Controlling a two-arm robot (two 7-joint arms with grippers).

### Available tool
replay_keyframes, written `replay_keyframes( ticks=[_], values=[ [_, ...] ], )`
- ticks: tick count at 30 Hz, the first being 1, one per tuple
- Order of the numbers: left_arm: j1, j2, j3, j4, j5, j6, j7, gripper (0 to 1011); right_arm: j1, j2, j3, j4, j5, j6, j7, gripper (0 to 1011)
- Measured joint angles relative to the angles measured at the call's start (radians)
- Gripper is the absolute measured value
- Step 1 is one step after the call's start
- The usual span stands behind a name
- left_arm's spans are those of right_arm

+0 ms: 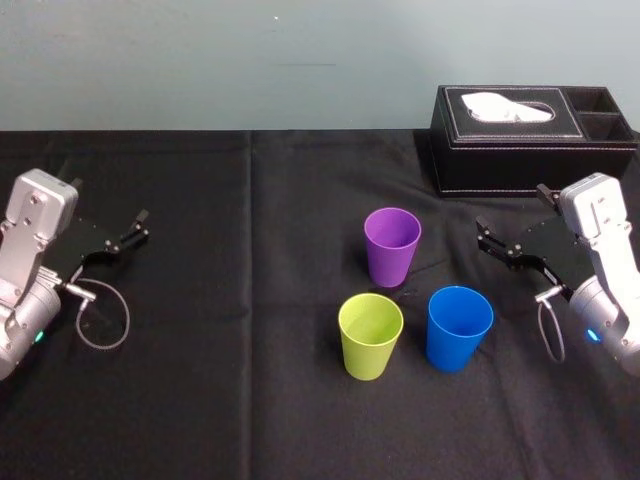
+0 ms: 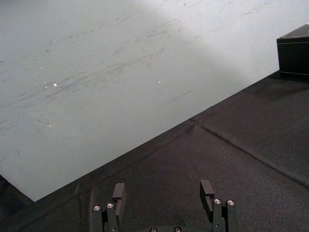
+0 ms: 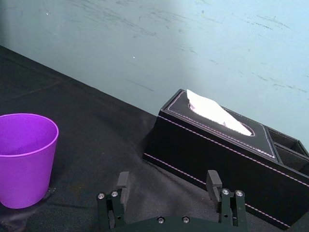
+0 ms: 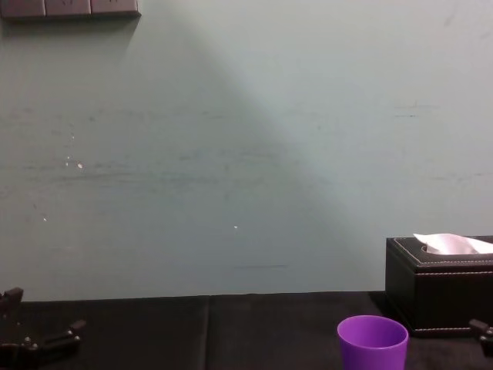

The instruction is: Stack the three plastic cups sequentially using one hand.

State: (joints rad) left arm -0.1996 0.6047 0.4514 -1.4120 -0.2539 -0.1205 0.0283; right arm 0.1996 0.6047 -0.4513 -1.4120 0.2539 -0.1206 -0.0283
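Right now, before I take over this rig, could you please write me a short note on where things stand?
Left gripper: open, empty, at the table's left side.
Right gripper: open, empty, right of the cups, in front of the tissue box.
Cups: purple cup, yellow-green cup and blue cup stand upright and apart mid-table, purple farthest back.
Done: nothing stacked.
Left: all the stacking, one hand only.

**Tissue box at the corner**

A black tissue box point(image 1: 520, 150) with pale stitching stands at the far right corner of the bench point(image 1: 200, 400), a white tissue point(image 1: 508, 107) poking from its top. The bench is draped in black, and a pale wall point(image 1: 200, 60) rises behind its far edge.
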Motion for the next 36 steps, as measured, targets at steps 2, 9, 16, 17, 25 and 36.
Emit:
replay_keyframes(
  ticks=[2, 9, 16, 17, 25, 36],
  values=[
    [0.0, 0.0, 0.0, 0.0, 0.0, 0.0, 0.0, 1011, 0.0, 0.0, 0.0, 0.0, 0.0, 0.0, 0.0, 1004],
    [0.0, 0.0, 0.0, 0.0, 0.0, 0.0, 0.0, 1011, 0.0, 0.0, 0.0, 0.0, 0.0, 0.0, 0.0, 1004],
    [0.0, 0.0, 0.0, 0.0, 0.0, 0.0, 0.0, 1011, 0.0, 0.0, 0.0, 0.0, 0.0, 0.0, 0.0, 1004],
    [0.0, 0.0, 0.0, 0.0, 0.0, 0.0, 0.0, 1011, 0.0, 0.0, 0.0, 0.0, 0.0, 0.0, 0.0, 1004],
    [0.0, 0.0, 0.0, 0.0, 0.0, 0.0, 0.0, 1011, 0.0, 0.0, 0.0, 0.0, 0.0, 0.0, 0.0, 1004],
    [0.0, 0.0, 0.0, 0.0, 0.0, 0.0, 0.0, 1011, 0.0, 0.0, 0.0, 0.0, 0.0, 0.0, 0.0, 1004]
  ],
)
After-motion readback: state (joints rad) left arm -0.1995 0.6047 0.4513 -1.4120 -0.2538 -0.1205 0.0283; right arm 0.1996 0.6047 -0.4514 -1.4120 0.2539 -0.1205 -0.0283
